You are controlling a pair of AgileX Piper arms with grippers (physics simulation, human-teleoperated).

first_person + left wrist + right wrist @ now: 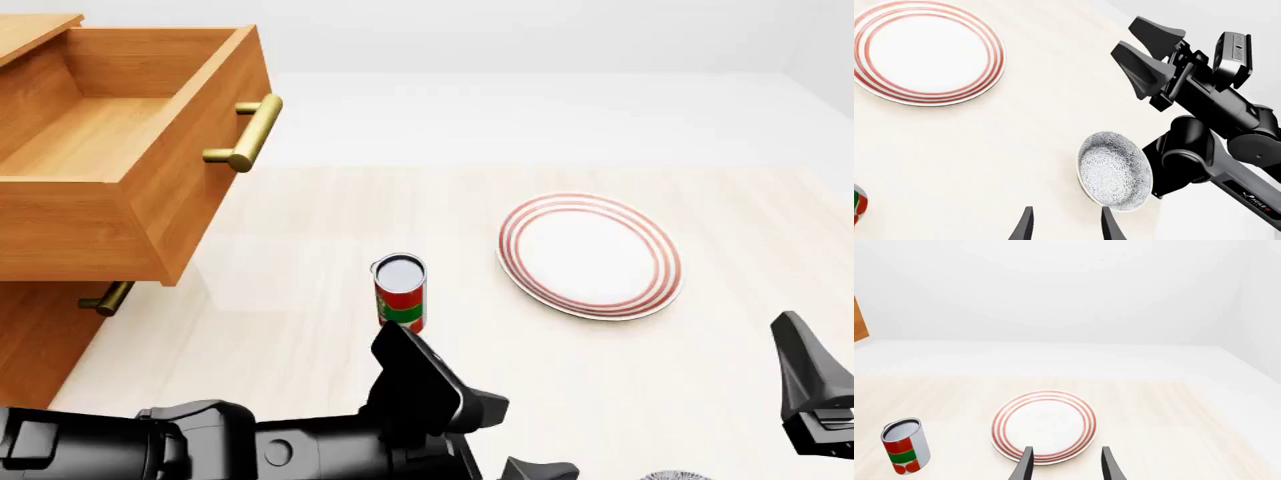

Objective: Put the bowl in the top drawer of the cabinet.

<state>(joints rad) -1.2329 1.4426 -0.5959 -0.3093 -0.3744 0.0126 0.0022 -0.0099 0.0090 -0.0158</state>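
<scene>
The bowl (1114,172), white with a dense blue-grey pattern, sits upright on the table just ahead of my left gripper (1066,226). That gripper is open and holds nothing, and one fingertip (1107,222) is near the bowl's rim. In the front view only a sliver of the bowl (674,476) shows at the bottom edge. My right gripper (1066,465) is open and empty, hovering above the table and pointing toward the plate. The top drawer (127,150) of the cabinet (34,330) stands pulled out at the far left, with nothing inside and its brass handle (247,130) facing the table.
A red-ringed white plate (590,255) lies right of centre. A red and green can (400,290) stands upright between the plate and the cabinet. The lower drawer's handle (104,298) shows under the open drawer. The right arm (1214,130) rises close beside the bowl.
</scene>
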